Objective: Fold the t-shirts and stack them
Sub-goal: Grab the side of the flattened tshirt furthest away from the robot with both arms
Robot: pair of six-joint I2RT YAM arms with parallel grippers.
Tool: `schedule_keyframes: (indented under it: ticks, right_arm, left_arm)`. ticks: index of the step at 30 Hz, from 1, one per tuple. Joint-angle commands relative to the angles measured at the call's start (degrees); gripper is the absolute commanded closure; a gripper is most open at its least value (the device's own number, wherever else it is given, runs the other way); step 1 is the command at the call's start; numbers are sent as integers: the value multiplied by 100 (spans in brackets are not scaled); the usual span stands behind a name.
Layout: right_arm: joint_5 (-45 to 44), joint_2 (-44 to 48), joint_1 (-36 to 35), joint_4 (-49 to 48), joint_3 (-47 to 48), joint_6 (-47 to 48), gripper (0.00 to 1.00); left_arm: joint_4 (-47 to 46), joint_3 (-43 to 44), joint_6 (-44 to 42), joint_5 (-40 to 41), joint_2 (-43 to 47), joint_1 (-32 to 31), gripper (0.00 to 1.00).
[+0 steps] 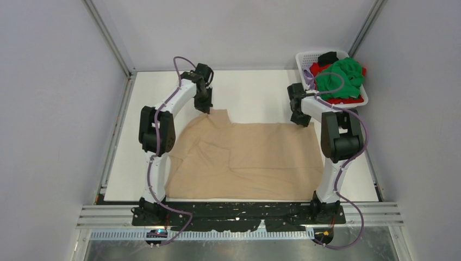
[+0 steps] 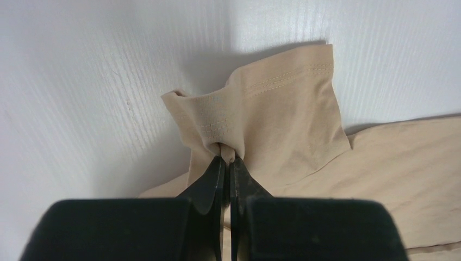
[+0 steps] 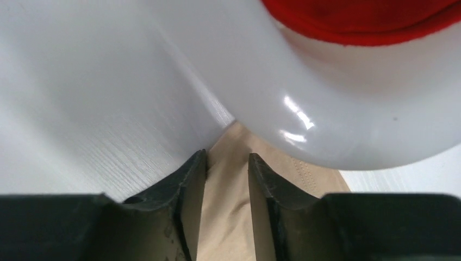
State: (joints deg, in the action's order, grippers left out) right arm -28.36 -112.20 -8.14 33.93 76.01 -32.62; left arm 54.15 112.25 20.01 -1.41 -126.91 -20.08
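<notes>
The beige t-shirt (image 1: 244, 157) lies spread on the white table between the arms. My left gripper (image 1: 205, 106) is at its far left corner and is shut on a pinch of hemmed beige cloth (image 2: 261, 114), the jaws closed tight (image 2: 228, 156). My right gripper (image 1: 300, 119) is at the shirt's far right corner. Its jaws stand apart (image 3: 227, 163) with beige cloth (image 3: 228, 217) lying between them, not pinched. The green shirt (image 1: 342, 76), red shirt (image 1: 348, 99) and a black one (image 1: 327, 57) sit in the basket. The lilac shirt is at the left side of the basket.
The white mesh basket (image 1: 304, 57) stands at the far right corner, close behind my right gripper. Its smooth white rim (image 3: 337, 109) fills the upper right of the right wrist view, with red cloth (image 3: 369, 19) above it. Grey walls enclose the table (image 1: 255, 92).
</notes>
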Motion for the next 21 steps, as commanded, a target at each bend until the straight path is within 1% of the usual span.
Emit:
schedule_keyframes:
  ticks: [1,2,3,5,6,7,9,12,13,16,21]
  right_arm:
    - [-280,160,8,73,-100,-112,65]
    - [-287,158,11,68,-79,-104,70]
    - [-290,160,14,63,-69,-100,71]
    - [-300,209,13,28,-72,-108,79]
    - [-295,265,14,5,-102,-100,81]
    - [-281,298,14,-56,-116,-76,87]
    - [-197,411,7,-186,-159,28,93]
    - [46,682,5,-400,-331,250,95]
    - [91,753,-4,-461,-413,303,95]
    - [75,1068,-65,-472,-582,421,95]
    - [180,1561,-208,-326,-957,561,95]
  left_arm:
    - [-201,-57,-293,88,417,-48,100]
    - [-204,-79,-338,88,442,-53,100]
    - [-223,-102,-379,88,466,-57,100]
    - [-280,-157,-417,88,525,-66,100]
    - [-317,-188,-432,88,564,-67,100]
    - [-354,-220,-456,88,611,-71,100]
    - [-429,-282,-515,56,696,-92,100]
    - [-575,-456,-603,82,862,-148,100]
    - [-601,-557,-641,230,918,-179,100]
    - [-786,-886,-721,403,1144,-277,100]
    - [-1112,-1575,-730,390,1638,-374,100]
